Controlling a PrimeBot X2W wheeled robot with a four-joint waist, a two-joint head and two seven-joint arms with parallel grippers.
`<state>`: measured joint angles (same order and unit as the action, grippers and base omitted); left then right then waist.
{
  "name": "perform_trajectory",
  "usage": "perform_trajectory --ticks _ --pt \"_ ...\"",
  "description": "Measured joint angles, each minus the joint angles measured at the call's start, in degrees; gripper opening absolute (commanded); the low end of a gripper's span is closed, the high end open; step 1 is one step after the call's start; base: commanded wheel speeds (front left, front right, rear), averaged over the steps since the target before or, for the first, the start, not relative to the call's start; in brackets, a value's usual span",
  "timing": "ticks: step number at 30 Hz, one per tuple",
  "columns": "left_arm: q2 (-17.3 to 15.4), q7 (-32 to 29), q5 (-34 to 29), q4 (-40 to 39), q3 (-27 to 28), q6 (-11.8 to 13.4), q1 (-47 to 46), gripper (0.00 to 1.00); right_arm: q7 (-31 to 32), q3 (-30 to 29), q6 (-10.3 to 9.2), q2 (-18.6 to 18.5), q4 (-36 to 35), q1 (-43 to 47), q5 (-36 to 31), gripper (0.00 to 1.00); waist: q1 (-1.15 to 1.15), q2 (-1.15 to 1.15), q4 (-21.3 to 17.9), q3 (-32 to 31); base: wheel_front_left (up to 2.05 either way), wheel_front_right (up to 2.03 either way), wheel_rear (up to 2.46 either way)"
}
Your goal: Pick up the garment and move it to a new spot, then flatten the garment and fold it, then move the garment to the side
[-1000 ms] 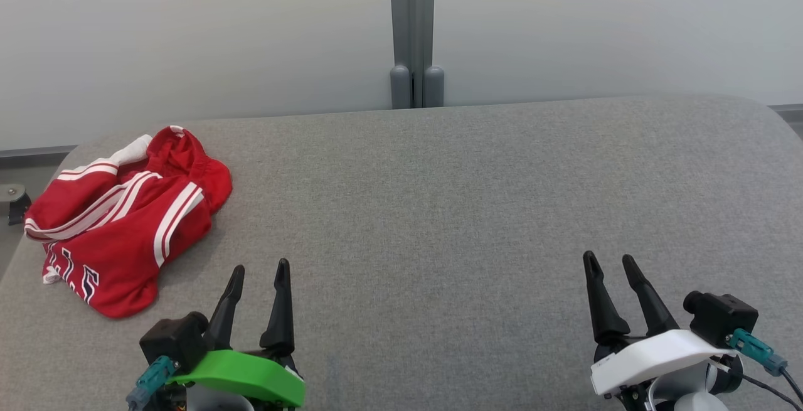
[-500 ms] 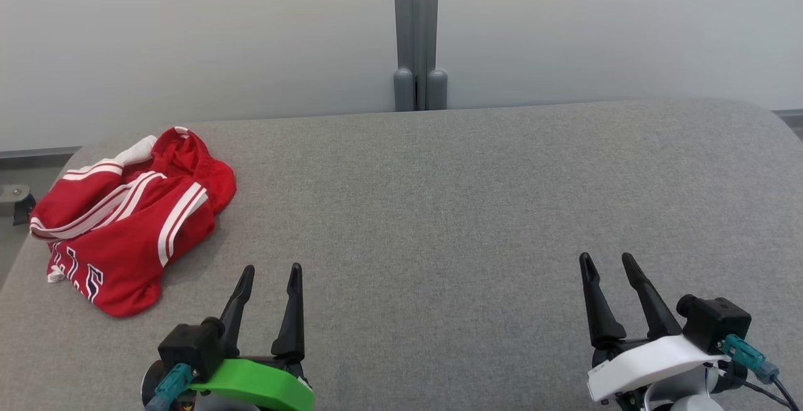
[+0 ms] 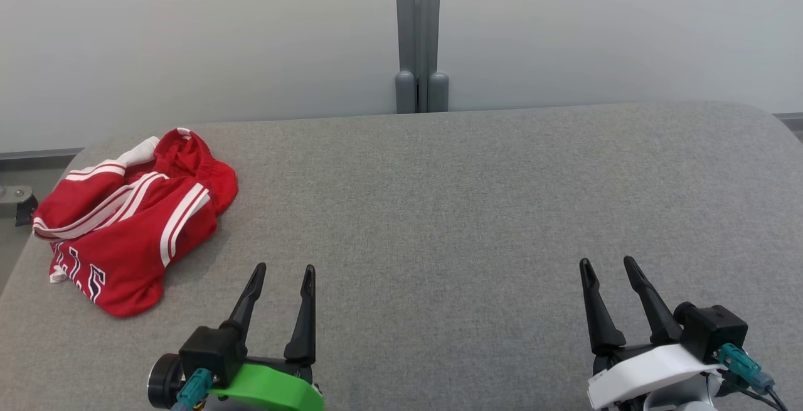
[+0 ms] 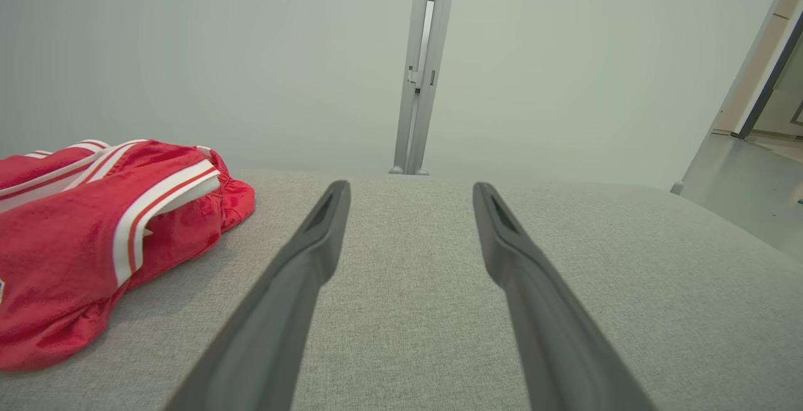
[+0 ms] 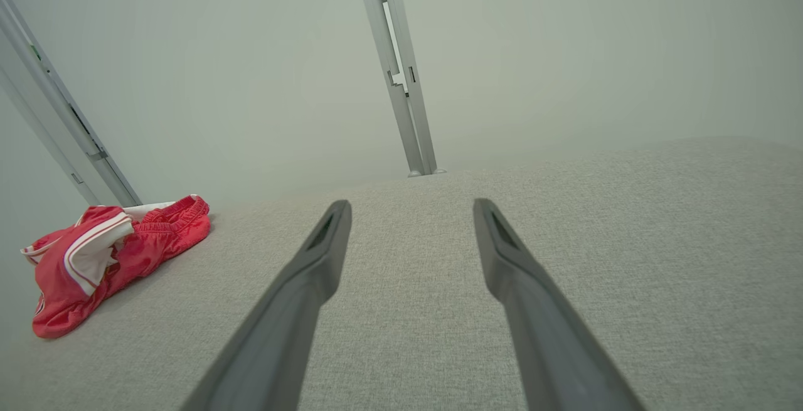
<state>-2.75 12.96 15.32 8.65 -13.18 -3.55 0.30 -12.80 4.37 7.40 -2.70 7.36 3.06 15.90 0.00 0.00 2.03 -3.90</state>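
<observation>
"Where is the garment?"

"The red garment [image 3: 135, 219] with white stripes lies crumpled in a heap at the far left of the grey padded surface [image 3: 439, 210], close to its left edge. Dark numerals [image 3: 85, 273] show on the part nearest me."

"And your left gripper?"

"My left gripper [image 3: 285, 266] is at the near left, to the right of the garment and nearer me than most of it. Bare grey cloth shows between its fingers [image 3: 249, 292] and the red heap, so I touch nothing. The two fingers stand spread wide with nothing between them. From my left wrist the garment [image 4: 94, 229] sits off to the left of the left finger, not in the gap."

"The right one?"

"My right gripper [image 3: 606, 260] is at the near right, well apart from the garment, with the whole middle of the surface between us. It too is spread wide and empty. From that wrist the garment [image 5: 113, 254] looks small, far off to the left."

"Anything behind?"

"A grey post [image 3: 421, 34] stands against the pale wall [image 3: 188, 41] beyond the far edge, roughly between my two grippers."
</observation>
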Motion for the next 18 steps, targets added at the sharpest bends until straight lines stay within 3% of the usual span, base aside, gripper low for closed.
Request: perform_trajectory --ticks 18 --pt "0.0 1.8 -7.1 -0.5 -2.0 0.1 0.3 1.00 -1.9 0.4 0.08 0.0 -0.1 0.5 -6.6 1.00 0.00 0.00 0.3 -0.1 0.00 0.00 0.00"
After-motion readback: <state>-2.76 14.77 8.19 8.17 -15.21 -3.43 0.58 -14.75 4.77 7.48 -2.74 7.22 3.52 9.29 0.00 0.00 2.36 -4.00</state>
